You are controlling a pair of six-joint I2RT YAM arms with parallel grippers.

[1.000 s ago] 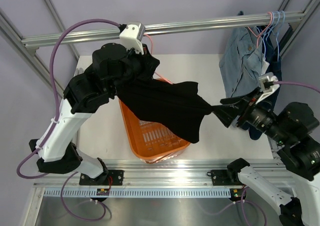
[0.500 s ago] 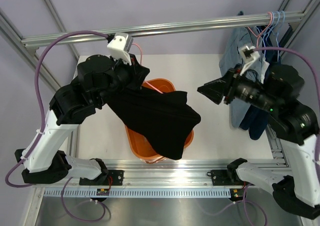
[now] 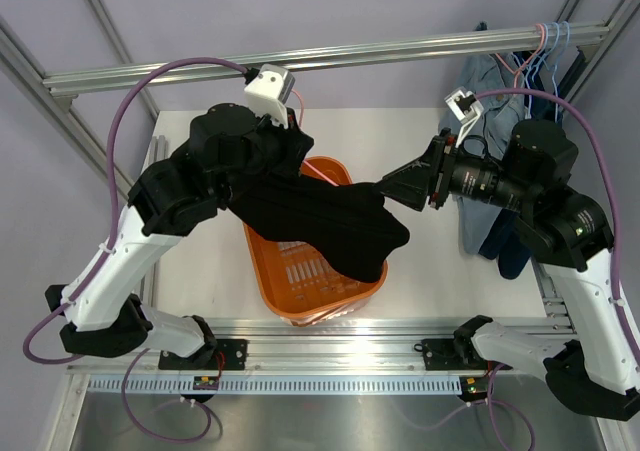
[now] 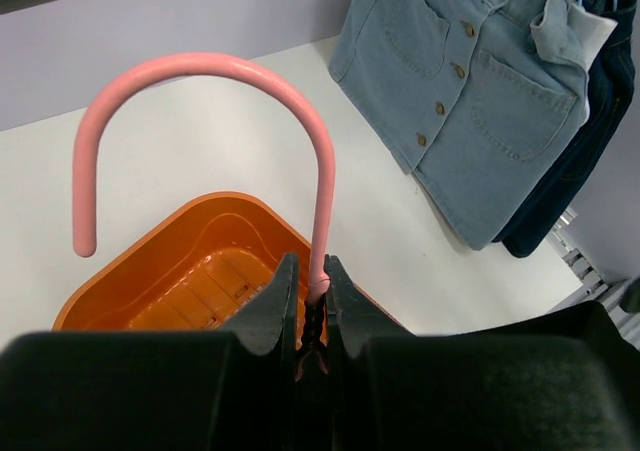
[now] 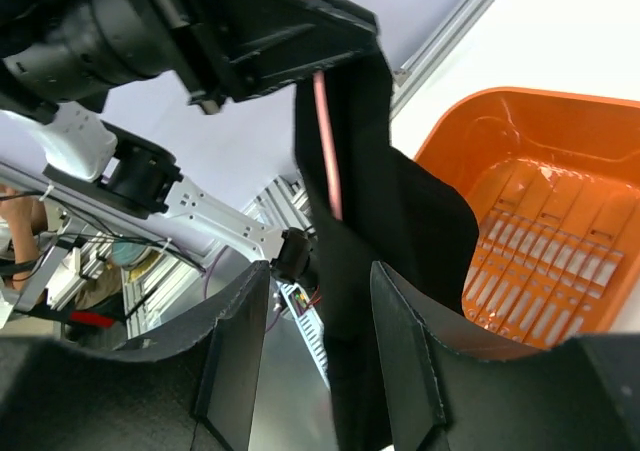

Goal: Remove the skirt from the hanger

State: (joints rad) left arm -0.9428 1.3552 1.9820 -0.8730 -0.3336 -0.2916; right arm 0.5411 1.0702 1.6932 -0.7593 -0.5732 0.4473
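Denim skirt [image 4: 470,101], one; orange basket [image 4: 215,236], one.

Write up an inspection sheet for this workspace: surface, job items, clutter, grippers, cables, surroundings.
Surface: white table, orange basket standing on it.
Job's things: black skirt hangs on the held pink hanger over the basket, not yet removed.
Clutter: denim skirt at the rail's right end, rail pink hanger hooked above it; navy jeans beside the denim skirt; light-blue hangers on the rail.
Grippers: left gripper, jaws shut on the held pink hanger's neck; right gripper, jaws open either side of the black garment's edge.
Cables: purple cables loop from both wrists.
Surroundings: aluminium frame, lilac walls.
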